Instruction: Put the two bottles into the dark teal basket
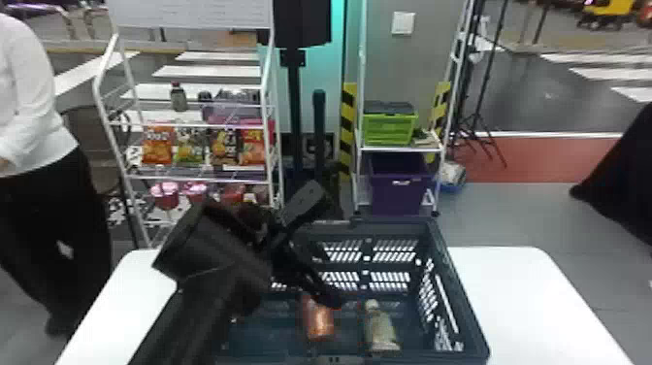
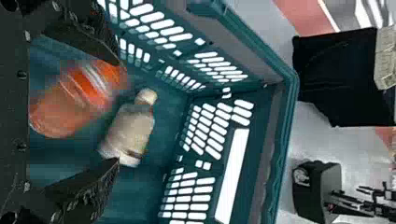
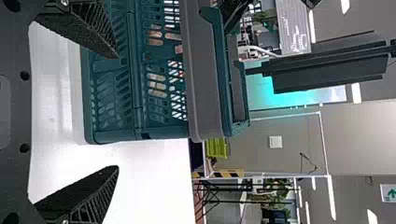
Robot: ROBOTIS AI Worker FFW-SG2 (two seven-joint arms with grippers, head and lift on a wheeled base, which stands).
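Observation:
Over the left part of the dark teal basket [image 1: 463, 296], my left gripper [image 1: 324, 245] stands open, tilted down into it. An orange bottle [image 1: 320, 321] is inside the basket below the lower finger, and a pale bottle [image 1: 382, 330] lies on the basket floor to its right. In the left wrist view, the open left gripper [image 2: 118, 112] has the orange bottle [image 2: 74, 100] beyond its fingers, blurred, with the pale bottle [image 2: 130, 130] beside it. My right gripper [image 3: 116, 112] is open outside the basket [image 3: 112, 126], with nothing held.
The basket stands on a white table [image 1: 529, 301]. Behind it are a white rack [image 1: 194, 179] with snack bags, another rack with a green crate [image 1: 389, 130] and a purple bin [image 1: 398, 194], and a dark upright stand [image 1: 294, 111].

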